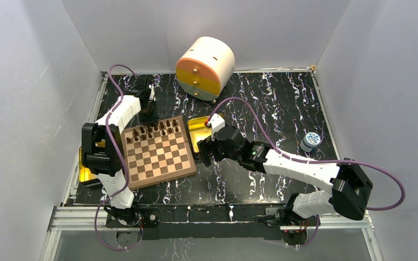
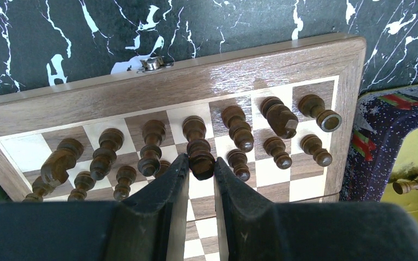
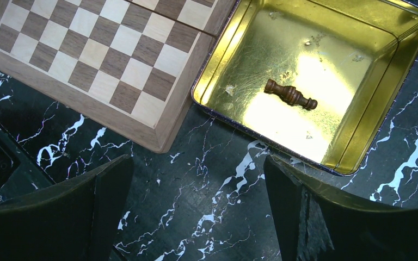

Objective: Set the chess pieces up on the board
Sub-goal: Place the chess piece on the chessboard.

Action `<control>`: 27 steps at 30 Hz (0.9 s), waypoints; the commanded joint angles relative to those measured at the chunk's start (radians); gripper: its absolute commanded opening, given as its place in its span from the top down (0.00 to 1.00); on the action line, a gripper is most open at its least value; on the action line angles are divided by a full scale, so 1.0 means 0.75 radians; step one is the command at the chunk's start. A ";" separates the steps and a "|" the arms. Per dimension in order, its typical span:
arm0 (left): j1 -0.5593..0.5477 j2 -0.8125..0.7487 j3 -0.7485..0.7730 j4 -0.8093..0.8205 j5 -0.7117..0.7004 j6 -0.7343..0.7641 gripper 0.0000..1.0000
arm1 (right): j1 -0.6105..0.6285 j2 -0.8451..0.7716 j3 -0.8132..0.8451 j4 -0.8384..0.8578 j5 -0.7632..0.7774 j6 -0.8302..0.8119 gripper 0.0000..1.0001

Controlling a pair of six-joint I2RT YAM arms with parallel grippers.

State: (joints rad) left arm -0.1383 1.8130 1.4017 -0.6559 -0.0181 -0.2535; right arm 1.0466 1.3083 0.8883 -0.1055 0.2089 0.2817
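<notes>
1. Nearest the left wrist camera: black left fingers (image 2: pixel 177 182), clamped on one dark brown chess piece (image 2: pixel 201 159) over the back row of the board (image 2: pixel 196 87), close to its far edge. Contact between that piece and the square below: impossible to tell.
2. Crowding the grip: other chess pieces (image 2: pixel 237 128), in two rows along that far edge, with the nearest neighbours just beside both fingertips.
3. Nearest the right wrist camera: right fingers (image 3: pixel 291 201), spread wide with nothing between them, above the black marbled desk (image 3: pixel 196 206) just off a corner of the board.
4. Just beside the board's right edge: an open gold tin (image 3: pixel 261 49). Inside, a lone piece (image 3: pixel 290 94) lying on its side, apart from every wall.
5. Only in the top view:
   - a round cream-and-orange drawer box (image 1: pixel 205 67) at the back of the desk;
   - a small white bottle (image 1: pixel 310 141) with a blue-patterned cap, well apart on the right;
   - another shiny gold tin part (image 1: pixel 83 174) at the board's left, mostly hidden under the left arm;
   - purple cables (image 1: pixel 261 117) looping over both arms;
   - the tin half covered by the right wrist.
6. Only in the left wrist view: a metal clasp (image 2: pixel 152 64) on the board's far edge, and the tin's dark blue patterned outer wall.
7. Only in the right wrist view: nearly the whole floor of the tin.
</notes>
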 commanded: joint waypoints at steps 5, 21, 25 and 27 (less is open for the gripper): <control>0.010 0.019 0.006 -0.024 0.004 0.019 0.80 | -0.008 -0.007 0.043 0.040 0.010 -0.004 0.01; 0.010 -0.039 0.152 -0.096 -0.022 0.009 0.58 | -0.009 -0.080 0.004 0.057 0.215 0.133 0.01; 0.009 -0.083 0.203 -0.126 0.016 0.008 0.56 | -0.021 -0.054 0.042 0.034 0.186 0.117 0.01; 0.008 -0.116 0.214 -0.135 0.057 0.015 0.55 | -0.046 -0.021 0.078 0.003 0.154 0.104 0.02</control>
State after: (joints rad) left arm -0.1383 1.8374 1.5070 -0.7162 -0.0143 -0.2462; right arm 1.0351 1.2800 0.8860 -0.1066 0.3271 0.3634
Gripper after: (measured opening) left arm 0.444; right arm 0.985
